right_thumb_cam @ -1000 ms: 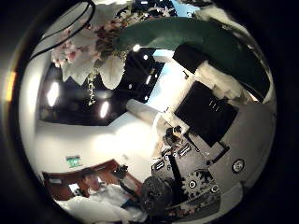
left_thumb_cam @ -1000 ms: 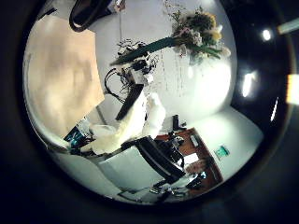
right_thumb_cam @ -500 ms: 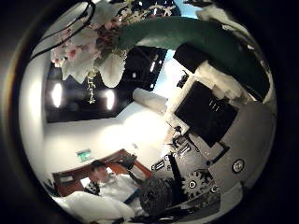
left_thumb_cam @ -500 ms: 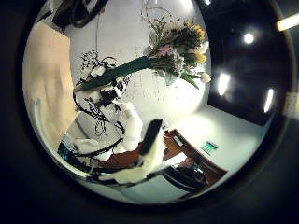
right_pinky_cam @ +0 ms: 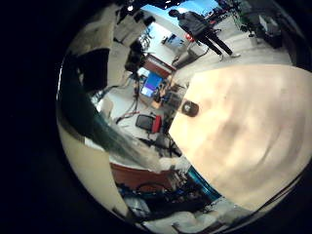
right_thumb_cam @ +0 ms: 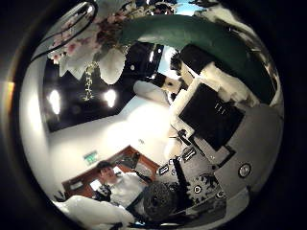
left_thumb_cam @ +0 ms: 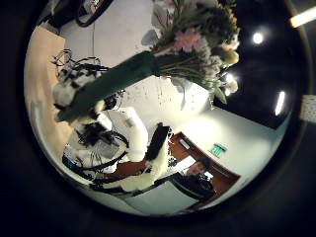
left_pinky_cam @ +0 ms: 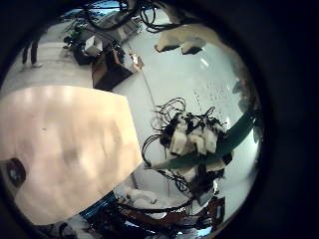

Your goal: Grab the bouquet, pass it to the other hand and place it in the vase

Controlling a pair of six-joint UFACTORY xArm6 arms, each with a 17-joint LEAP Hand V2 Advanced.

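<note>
Right hand (right_thumb_cam: 216, 115) gripping upraised bouquet (left_thumb_cam: 168, 54)

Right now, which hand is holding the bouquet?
The right hand: it is curled round the stem end of the bouquet. The left hand only faces it from apart.

Your right palm views sit close against the bouquet (right_thumb_cam: 173, 34); your left ones see it (left_thumb_cam: 148, 64) farther off.

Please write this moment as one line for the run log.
phase: handover not yet done | bouquet: held at stem | right hand: curled round stem | left hand: palm faces bouquet, apart
</note>
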